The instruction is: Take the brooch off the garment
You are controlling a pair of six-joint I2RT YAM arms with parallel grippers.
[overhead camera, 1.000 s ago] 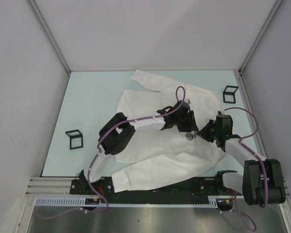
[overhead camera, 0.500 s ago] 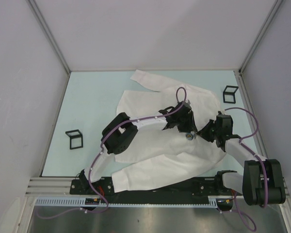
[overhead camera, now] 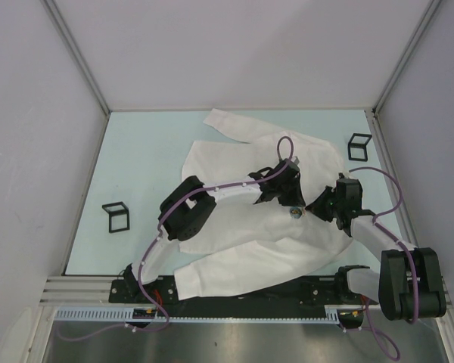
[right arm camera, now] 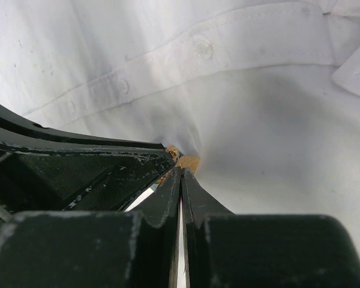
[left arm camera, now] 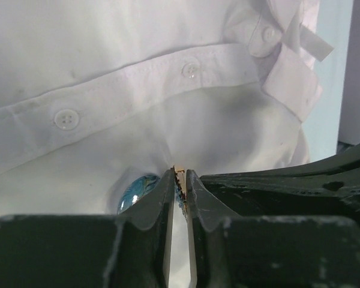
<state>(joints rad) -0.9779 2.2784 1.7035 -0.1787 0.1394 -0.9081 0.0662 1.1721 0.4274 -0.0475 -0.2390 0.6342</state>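
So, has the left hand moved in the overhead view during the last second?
Yes, slightly. The left hand has dipped a little at the brooch, its fingers closing.

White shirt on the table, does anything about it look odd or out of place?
The white long-sleeved shirt lies skewed and rumpled, and its cloth puckers beside the blue glassy brooch, where the left gripper pinches its gold edge.

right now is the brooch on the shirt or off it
Looks on. The brooch lies against the shirt, cloth puckered around it; the left gripper pinches its gold edge.
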